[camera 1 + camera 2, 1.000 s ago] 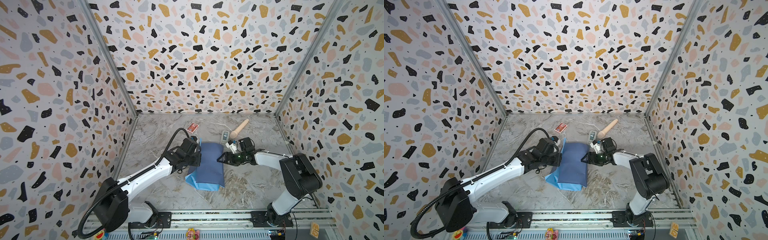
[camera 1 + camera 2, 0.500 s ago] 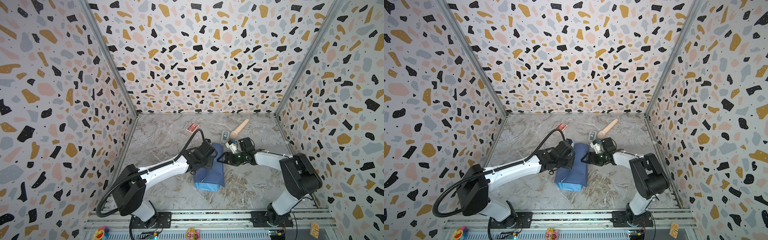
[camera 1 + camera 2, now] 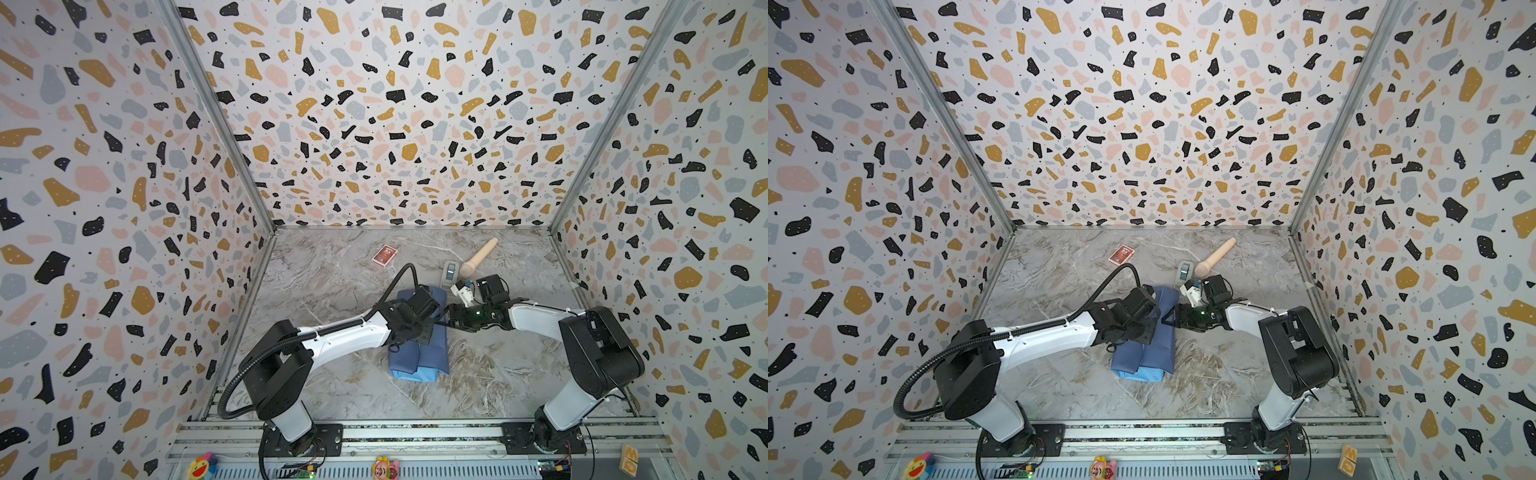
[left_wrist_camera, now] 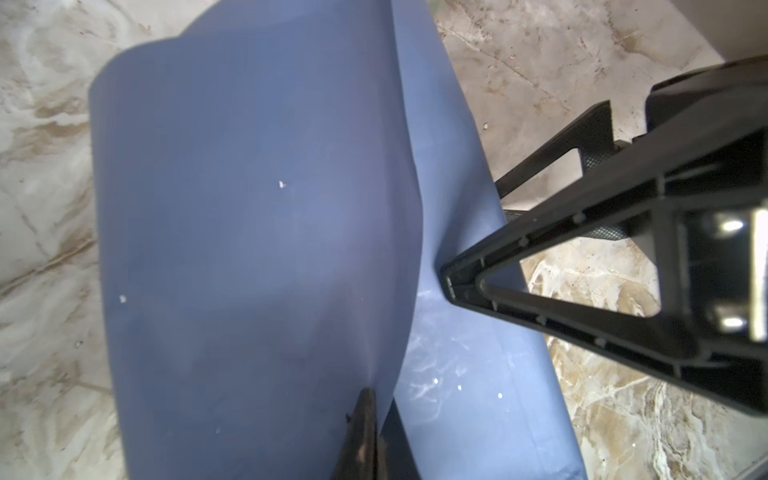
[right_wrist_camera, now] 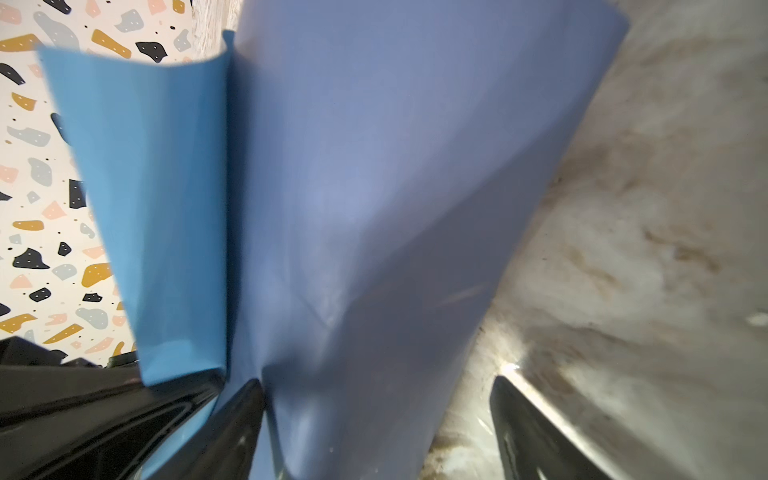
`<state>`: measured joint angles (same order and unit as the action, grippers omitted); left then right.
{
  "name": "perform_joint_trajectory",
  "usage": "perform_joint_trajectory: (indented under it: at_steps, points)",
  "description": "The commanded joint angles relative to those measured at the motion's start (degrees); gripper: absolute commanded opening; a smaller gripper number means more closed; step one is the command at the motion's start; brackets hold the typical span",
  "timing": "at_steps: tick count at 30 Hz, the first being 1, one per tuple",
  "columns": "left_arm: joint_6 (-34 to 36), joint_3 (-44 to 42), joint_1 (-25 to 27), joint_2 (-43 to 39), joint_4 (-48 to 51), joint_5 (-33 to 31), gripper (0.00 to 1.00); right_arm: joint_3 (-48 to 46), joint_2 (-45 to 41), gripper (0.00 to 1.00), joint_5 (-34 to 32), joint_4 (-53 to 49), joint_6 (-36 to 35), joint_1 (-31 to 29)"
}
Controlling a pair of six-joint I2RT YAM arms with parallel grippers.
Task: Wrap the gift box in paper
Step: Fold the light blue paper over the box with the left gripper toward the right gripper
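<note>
- Pinching the flap of the paper (image 3: 432, 357), left gripper (image 3: 419, 334) fingers are clamped tight on it.
- Right gripper (image 3: 453, 318) fingers are spread wide, one tip poking the paper between them.

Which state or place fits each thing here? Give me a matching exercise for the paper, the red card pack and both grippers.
Things:
1. the paper
2. red card pack
3. left gripper
4. right gripper

States or places:
A. jaws wide open
B. lying far back, touching nothing
C. shut on a flap
D. folded into a bundle between the two arms

Pairs: 1-D, 2-B, 3-C, 4-A
</note>
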<state>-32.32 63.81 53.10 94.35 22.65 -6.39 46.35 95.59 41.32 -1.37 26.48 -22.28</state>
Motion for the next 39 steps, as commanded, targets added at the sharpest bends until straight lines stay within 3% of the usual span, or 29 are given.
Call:
perform_joint_trajectory:
  at_steps: [1, 17, 39]
  points:
    - [-0.88, 2.03, 0.31, 0.62, -2.72, 1.32, 0.0, -1.62, 3.37, 0.84, -8.26, -7.01, -1.75, -1.97]
    - [-6.14, 0.6, -0.98, 3.08, -12.57, 7.51, 0.0, -2.23, 3.1, 0.84, -8.45, -6.88, -1.41, -2.22]
    - [-6.92, -10.08, -2.11, 1.73, -16.06, 7.72, 0.0, 3.18, 0.64, 0.84, -5.42, -7.07, 0.89, -1.28]
